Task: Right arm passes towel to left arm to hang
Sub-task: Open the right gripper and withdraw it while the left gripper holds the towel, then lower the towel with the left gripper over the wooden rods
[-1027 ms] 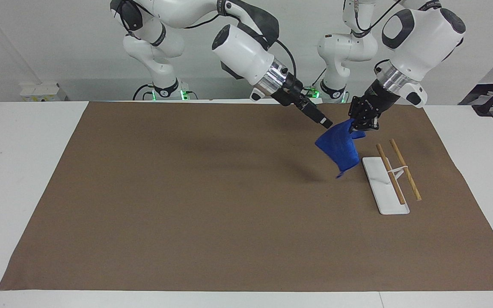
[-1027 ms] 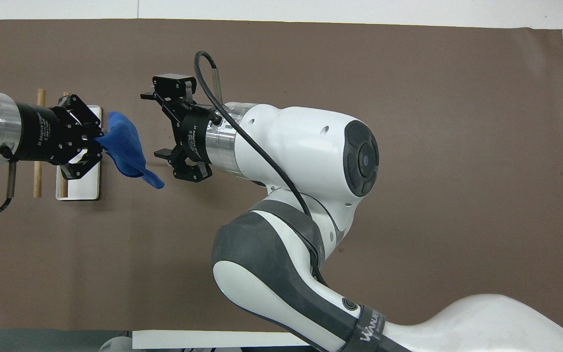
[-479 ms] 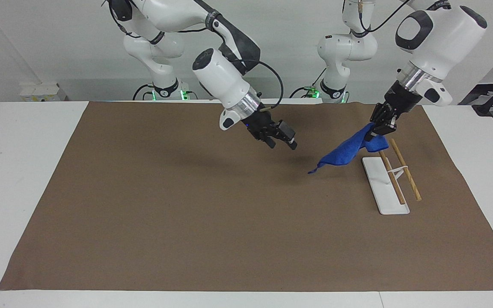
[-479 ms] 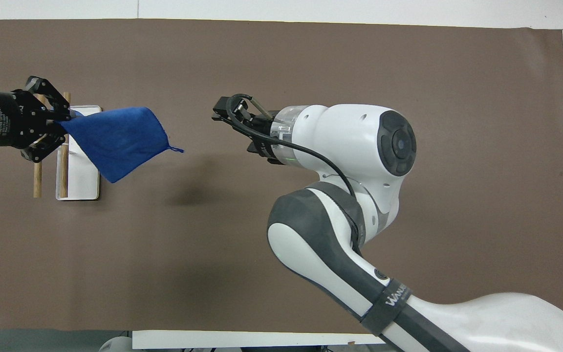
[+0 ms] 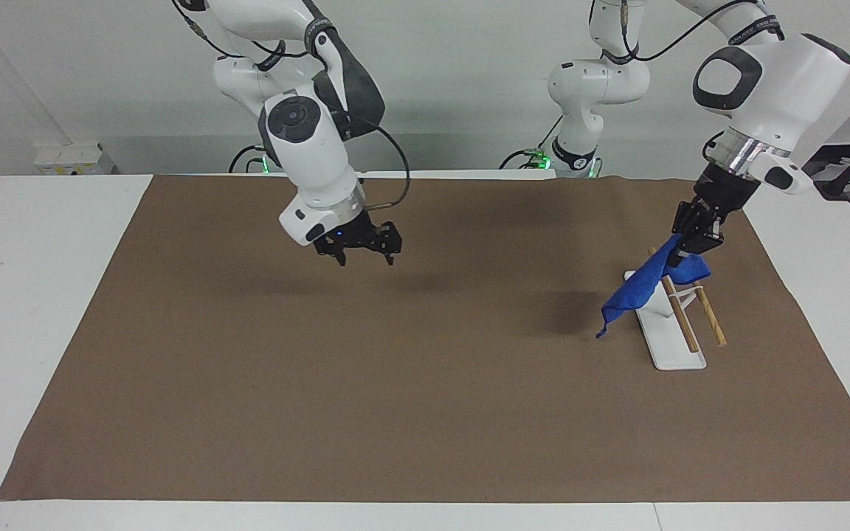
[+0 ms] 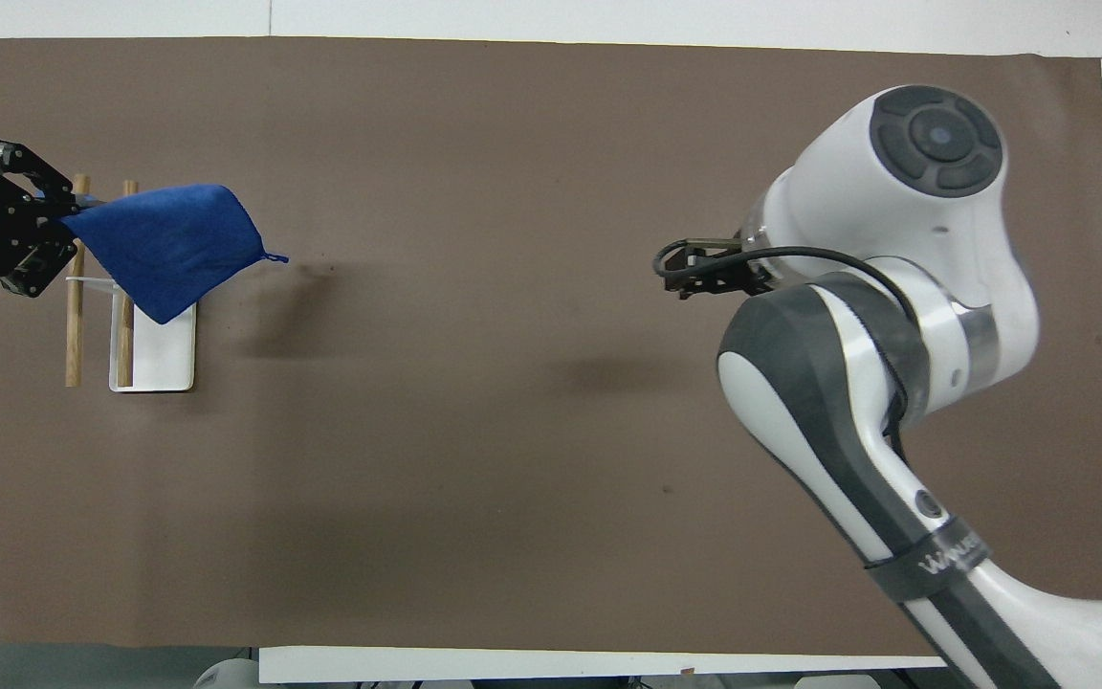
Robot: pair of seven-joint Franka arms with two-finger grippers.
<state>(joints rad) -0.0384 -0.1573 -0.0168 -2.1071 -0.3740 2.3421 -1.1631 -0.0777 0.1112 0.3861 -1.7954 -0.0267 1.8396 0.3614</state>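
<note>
The left end effector [image 5: 692, 245] pinches one corner of the blue towel [image 5: 643, 287] above the wooden-rail towel rack [image 5: 679, 313]; the cloth drapes across the rack toward the tabletop [image 5: 425, 413] centre. If released off-centre, it could slide off the rails. The right end effector [image 5: 363, 247], fingers spread and empty, hangs well apart from the rack.

The towel [image 6: 164, 247] hides part of the rack [image 6: 164, 359]; the left claw [image 6: 30, 230] is cut off overhead.
</note>
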